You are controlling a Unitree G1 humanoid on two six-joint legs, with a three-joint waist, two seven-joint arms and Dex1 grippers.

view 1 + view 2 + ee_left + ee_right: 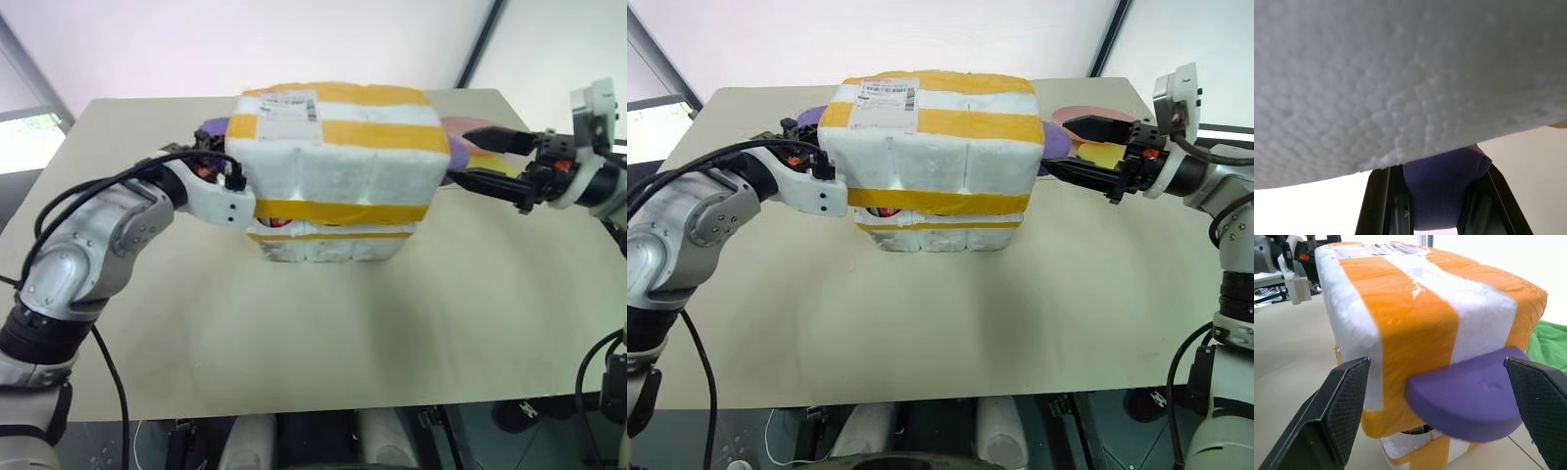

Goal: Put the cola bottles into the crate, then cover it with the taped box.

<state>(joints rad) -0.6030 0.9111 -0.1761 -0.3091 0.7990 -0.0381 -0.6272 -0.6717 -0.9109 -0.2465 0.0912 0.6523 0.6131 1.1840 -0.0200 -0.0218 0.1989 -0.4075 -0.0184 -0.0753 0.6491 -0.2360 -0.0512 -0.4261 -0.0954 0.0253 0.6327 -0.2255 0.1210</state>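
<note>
The large white foam box with yellow tape bands and a shipping label (338, 147) sat over the low white foam crate (328, 243) mid-desk (392, 333). Left tool (220, 147) was closed at the box's left side; right tool (1068, 147) was spread wide beside its right side, holding nothing.

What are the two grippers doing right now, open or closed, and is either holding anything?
Left gripper: closed on a purple pad, beside the taped box.
Right gripper: open, holding nothing, beside the taped box.
</note>
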